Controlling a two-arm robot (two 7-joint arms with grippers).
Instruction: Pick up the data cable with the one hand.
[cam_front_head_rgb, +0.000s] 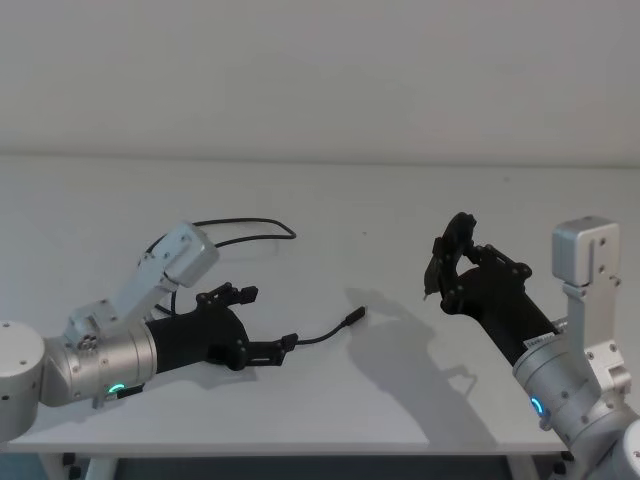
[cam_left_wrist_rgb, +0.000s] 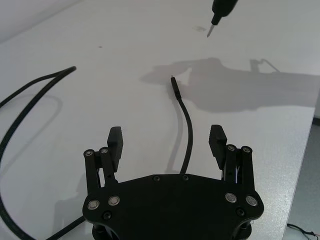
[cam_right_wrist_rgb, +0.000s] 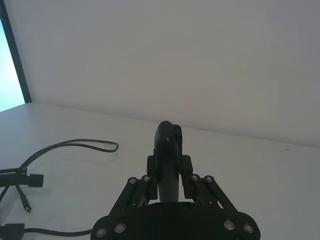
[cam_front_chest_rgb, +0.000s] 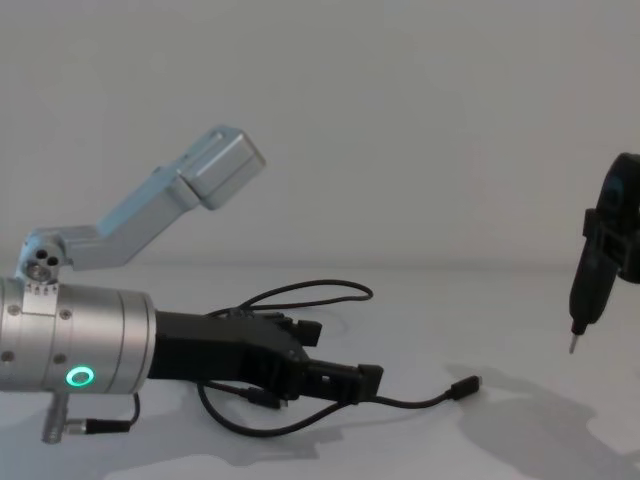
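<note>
- Cable (cam_front_head_rgb: 322, 334) lies loose on the white surface (cam_front_head_rgb: 420, 200). It is thin and black, and sits on the robot's left half.
- One stretch curves out from under the left end effector (cam_front_head_rgb: 265, 320) toward the middle of the surface. It ends in a small plug (cam_front_head_rgb: 355, 318) with a metal tip.
- Farther back, another stretch makes a long flat loop (cam_front_head_rgb: 270, 224) behind the left arm.
- The left end effector sits low over the surface, reaching forward. Its fingers (cam_left_wrist_rgb: 116, 137) are spread wide and grip nothing.
- In the left wrist view the cable (cam_left_wrist_rgb: 187, 130) runs through the gap between the two fingers, touching neither. The plug (cam_left_wrist_rgb: 174, 82) lies beyond the fingertips.
- In the chest view the left end effector (cam_front_chest_rgb: 340, 352) is just above the cable (cam_front_chest_rgb: 415, 403). Whether it touches the cord there cannot be told.
- A green ring light (cam_front_chest_rgb: 80, 377) glows on its silver wrist.
- The right end effector (cam_front_head_rgb: 455, 265) is raised over the right side, well apart from the cable.
- It is clamped tight on a black tool (cam_right_wrist_rgb: 167, 137), whose thin tip points down at the surface.
- The tool's shadow falls on the surface just beside the plug.
</note>
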